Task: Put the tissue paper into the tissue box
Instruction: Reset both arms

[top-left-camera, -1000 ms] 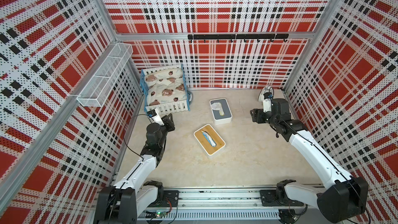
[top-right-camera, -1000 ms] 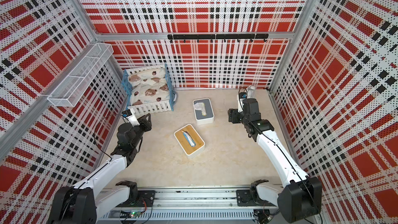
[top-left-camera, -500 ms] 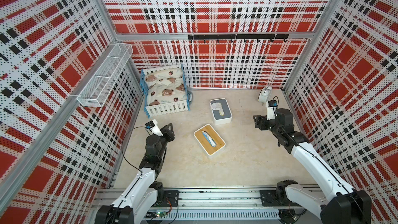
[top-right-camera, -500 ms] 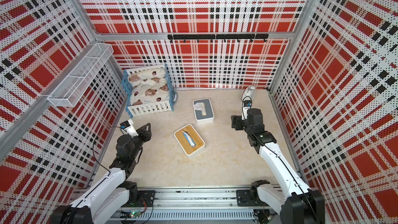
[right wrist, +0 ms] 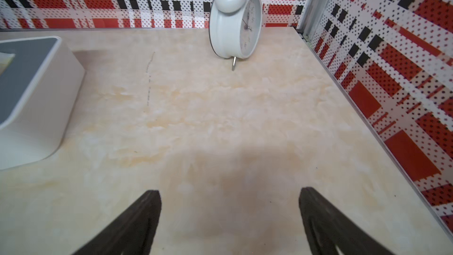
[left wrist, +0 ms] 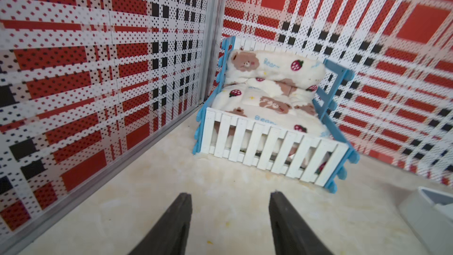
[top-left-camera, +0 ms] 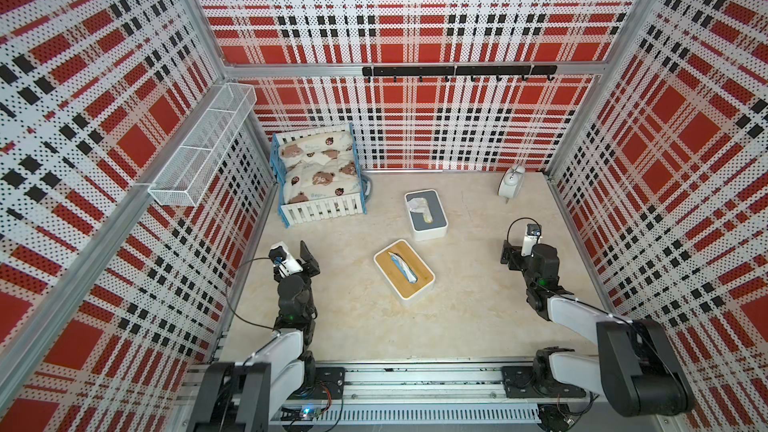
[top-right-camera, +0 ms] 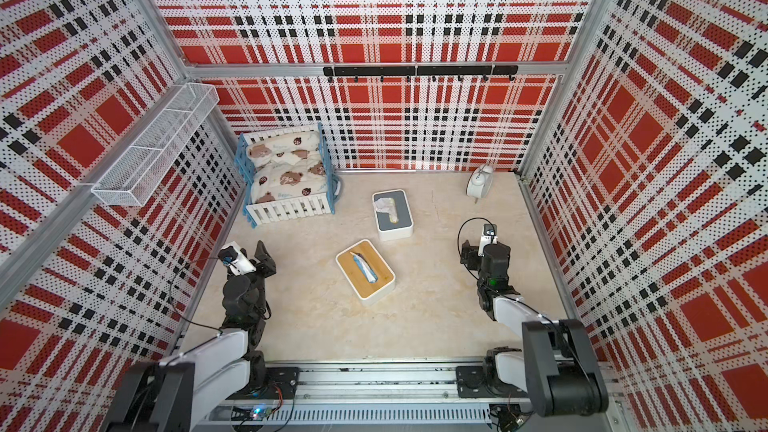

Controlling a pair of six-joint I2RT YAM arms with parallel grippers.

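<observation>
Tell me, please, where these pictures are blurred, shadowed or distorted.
Left wrist view: the wall beyond the toy bed is smeared, the bed less so. Right wrist view: a soft dark shadow lies on the table ahead of the fingers; the clock is fairly sharp. Both top views: sharp, evenly lit, side walls splaying outward.

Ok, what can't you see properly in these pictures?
- Clock time: right wrist view shows the face slanted and blurred; both top views show it too small.
- Grey-lidded tissue box: cut off by the frame edge in both wrist views.
- Rest of the tissue paper in the wooden-lidded box: hidden by its lid in both top views.
</observation>
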